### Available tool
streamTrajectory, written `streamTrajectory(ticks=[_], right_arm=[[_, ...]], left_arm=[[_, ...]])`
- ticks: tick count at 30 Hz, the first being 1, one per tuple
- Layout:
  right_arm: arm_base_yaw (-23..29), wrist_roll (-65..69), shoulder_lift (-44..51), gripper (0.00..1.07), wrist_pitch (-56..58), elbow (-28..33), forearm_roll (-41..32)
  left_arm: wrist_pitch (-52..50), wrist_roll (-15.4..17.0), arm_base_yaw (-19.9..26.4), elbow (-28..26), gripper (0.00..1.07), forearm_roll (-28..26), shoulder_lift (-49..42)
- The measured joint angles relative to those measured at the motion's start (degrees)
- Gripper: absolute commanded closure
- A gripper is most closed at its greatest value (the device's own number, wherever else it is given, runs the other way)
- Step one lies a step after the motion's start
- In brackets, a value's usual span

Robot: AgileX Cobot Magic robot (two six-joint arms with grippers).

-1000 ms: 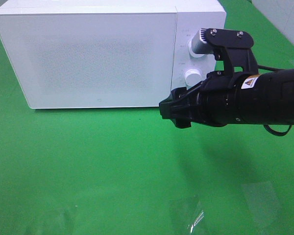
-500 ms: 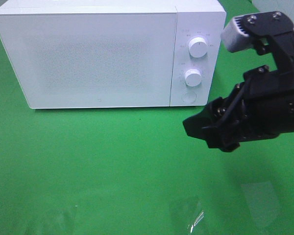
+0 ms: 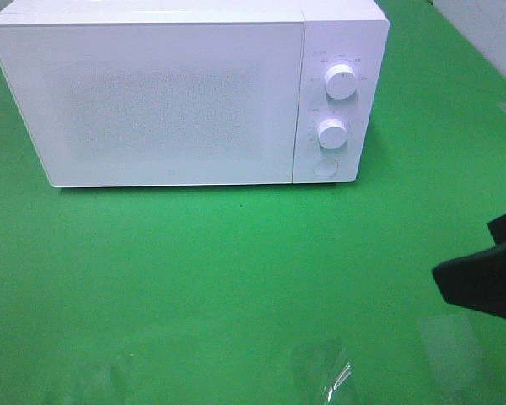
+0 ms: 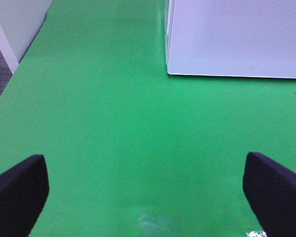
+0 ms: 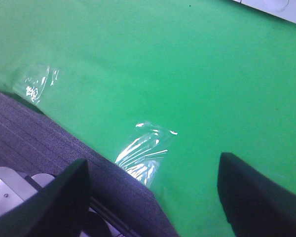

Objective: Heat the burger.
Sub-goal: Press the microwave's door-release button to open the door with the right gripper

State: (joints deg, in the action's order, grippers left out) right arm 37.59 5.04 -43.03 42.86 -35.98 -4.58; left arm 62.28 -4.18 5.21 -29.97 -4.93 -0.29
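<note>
One white microwave [image 3: 346, 29] stands at the back of a green cloth [image 3: 194, 270], its door [image 3: 160, 101] shut. Two round white knobs [image 3: 341, 83] sit one above the other on the panel at the right of the door, with one round button [image 3: 325, 167] below them. Three patches of clear film [image 3: 320, 371] shine on the cloth near its front edge.

Two claws are in the pictures. The left claw [image 4: 144, 170] hangs high over the cloth, out of the high view. Its two dark fingers [image 4: 19, 192] are spread wide, with nothing between them. The right claw [image 5: 153, 170] shows in the high view only as a dark tip at the right edge, well apart from the microwave. Its own camera shows two fingers standing apart over the front of the cloth, gripping nothing. One film patch lies on the cloth below the gap, and grey carpet [image 5: 39, 133] shows past the table's edge.

The burger appears in none of the three views, so how it lies relative to either claw cannot be told. The frosted door gives no sight of the inside.

Writing: fine grey marks ring both knobs, and a tiny mark sits low on the door — all too small to read. No brand name can be made out.
</note>
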Motion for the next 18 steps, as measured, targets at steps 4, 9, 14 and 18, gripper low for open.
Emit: streamTrajectory(ticks=[4, 9, 14, 18], right_arm=[[0.0, 0.5, 5.4, 0.38, 3.3, 0.7, 0.4], [-1.5, 2.3, 13.3, 0.38, 5.7, 2.3, 1.0], [-7.6, 3.0, 18.6, 0.38, 8.5, 2.7, 1.9], [-17.6, 2.5, 27.0, 0.36, 10.4, 2.7, 2.8]], left_arm=[[0.0, 0.0, 0.0, 0.0, 0.06, 0.0, 0.0], [0.0, 0.0, 0.0, 0.0, 0.06, 0.0, 0.0], [0.0, 0.0, 0.0, 0.0, 0.06, 0.0, 0.0], [0.0, 0.0, 0.0, 0.0, 0.06, 0.0, 0.0]])
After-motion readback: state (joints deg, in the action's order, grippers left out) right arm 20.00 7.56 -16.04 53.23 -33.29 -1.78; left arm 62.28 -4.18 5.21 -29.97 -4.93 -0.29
